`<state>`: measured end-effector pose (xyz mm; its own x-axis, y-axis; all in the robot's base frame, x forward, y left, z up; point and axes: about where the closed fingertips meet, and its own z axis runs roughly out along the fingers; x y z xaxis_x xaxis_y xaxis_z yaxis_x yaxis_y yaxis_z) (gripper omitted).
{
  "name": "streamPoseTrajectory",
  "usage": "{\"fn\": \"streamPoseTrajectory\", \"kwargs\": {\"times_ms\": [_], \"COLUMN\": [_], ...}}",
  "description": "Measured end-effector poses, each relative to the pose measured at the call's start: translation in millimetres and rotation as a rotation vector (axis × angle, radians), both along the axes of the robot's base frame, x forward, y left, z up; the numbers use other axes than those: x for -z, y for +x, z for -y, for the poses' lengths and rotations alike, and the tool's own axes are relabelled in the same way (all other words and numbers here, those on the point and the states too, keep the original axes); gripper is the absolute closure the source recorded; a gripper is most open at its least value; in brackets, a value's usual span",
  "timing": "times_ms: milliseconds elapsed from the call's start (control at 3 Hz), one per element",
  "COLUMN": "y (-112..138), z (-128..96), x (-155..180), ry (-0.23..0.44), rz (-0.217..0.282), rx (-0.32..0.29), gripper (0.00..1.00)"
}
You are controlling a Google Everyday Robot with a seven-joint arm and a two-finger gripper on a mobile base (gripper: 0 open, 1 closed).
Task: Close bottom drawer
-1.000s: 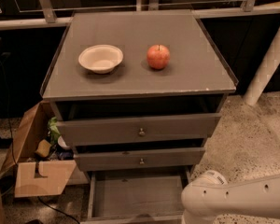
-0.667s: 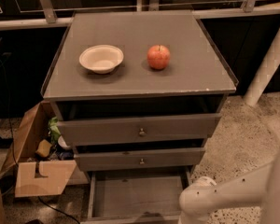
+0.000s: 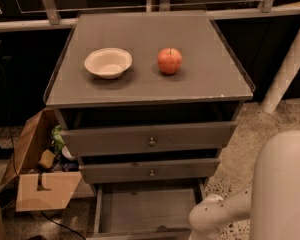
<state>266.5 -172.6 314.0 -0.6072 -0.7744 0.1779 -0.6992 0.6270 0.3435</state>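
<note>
A grey-brown wooden desk (image 3: 210,79) with three drawers fills the middle of the frame. On its top a shallow cream-white round bowl (image 3: 108,62) stands left of centre and a red-orange apple (image 3: 169,60) right of centre, the two apart. Below, the tall top drawer (image 3: 110,140) stands slightly out, and so does the middle drawer (image 3: 115,171); each has a small brass knob at its centre. The bottom drawer (image 3: 145,209) at the lower centre is pulled well out, its flat wooden floor in full view and its low front cut by the bottom edge. A white robot arm (image 3: 210,216) enters from the lower right, its rounded joint just beside the drawer's right front corner. The claw lies out of sight past the bottom edge, so I cannot tell whether it is open or closed. At the lower left, open brown cardboard boxes (image 3: 45,191) sit on the speckled floor (image 3: 237,154).
</note>
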Motion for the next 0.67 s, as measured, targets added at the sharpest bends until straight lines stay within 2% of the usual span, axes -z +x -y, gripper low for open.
{"fn": "streamPoseTrajectory", "kwargs": {"times_ms": [333,667], "y": [-1.7,10.1], "z": [-1.3,3.1], "x": [4.8,37.0], "ry": [0.0,0.004], "rz": [-0.015,-0.018], "rx": [-0.005,0.065], "gripper": [1.0,1.0]}}
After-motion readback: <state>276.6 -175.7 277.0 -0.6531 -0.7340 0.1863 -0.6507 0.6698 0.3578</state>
